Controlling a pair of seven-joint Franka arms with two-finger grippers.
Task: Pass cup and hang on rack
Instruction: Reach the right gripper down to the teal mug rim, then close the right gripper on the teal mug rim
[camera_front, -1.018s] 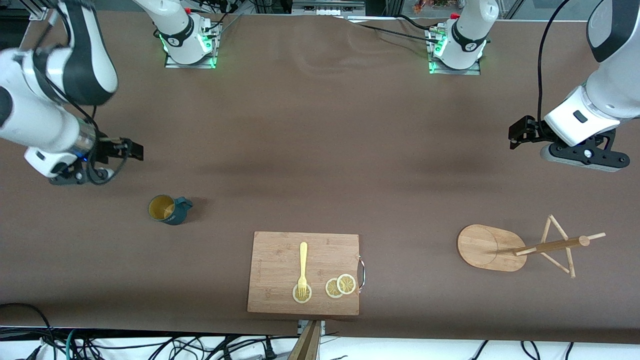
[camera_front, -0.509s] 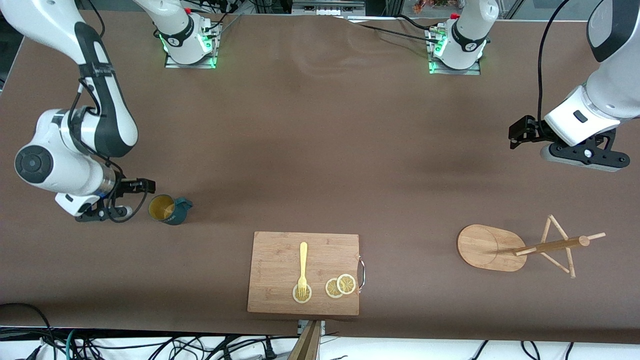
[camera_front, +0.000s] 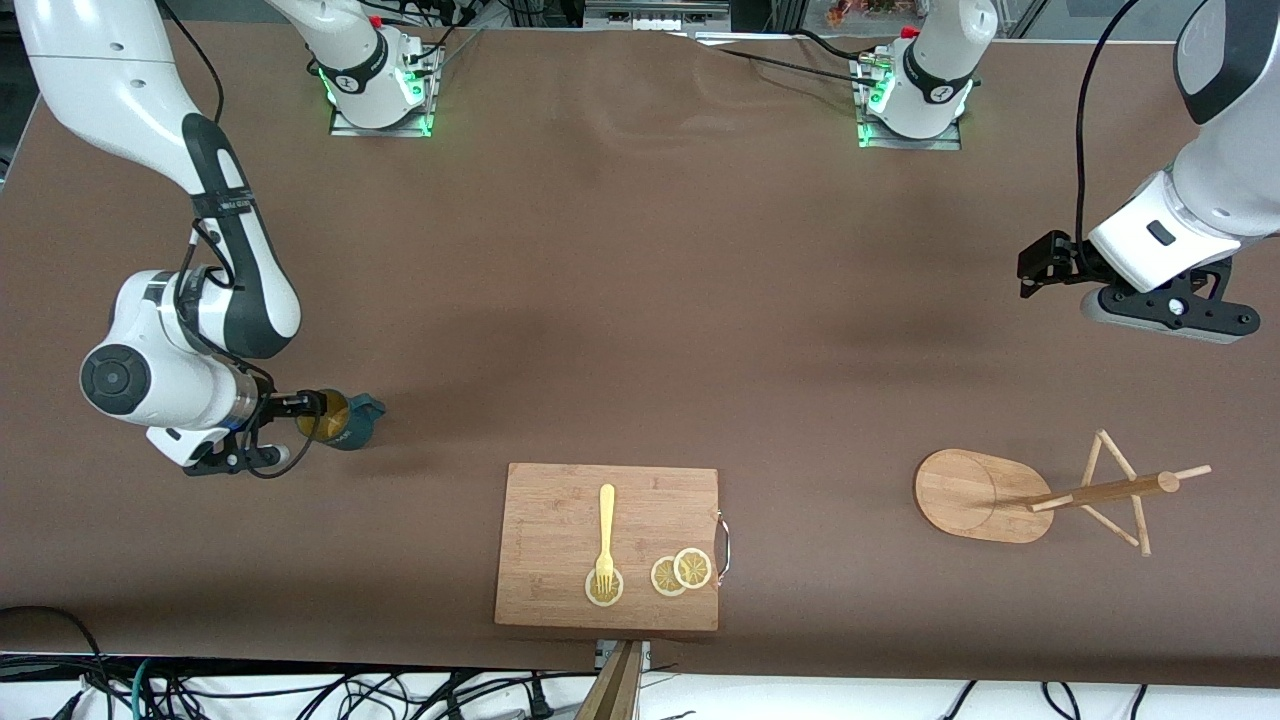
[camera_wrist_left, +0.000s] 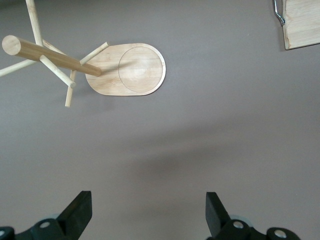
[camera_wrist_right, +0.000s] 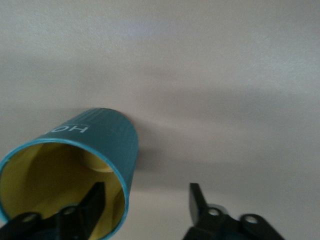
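We had the right gripper (camera_front: 312, 405) at lower left of the front view straddling the rim of the cup (camera_front: 345, 421), one finger inside, one outside, jaws apart and not yet clamped, cup upright on the table, while the left gripper (camera_wrist_left: 149, 212) waited open near the rack (camera_front: 985, 495).

Brown table (camera_front: 640, 300) carries cup (camera_front: 345, 420), cutting board (camera_front: 560, 520), seemingly upright rack (camera_front: 985, 495).

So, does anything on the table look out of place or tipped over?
Nothing stands out. The cup stands upright, the right gripper astride its rim, one finger inside. The rack stands on its base, and the left gripper waits over bare table.
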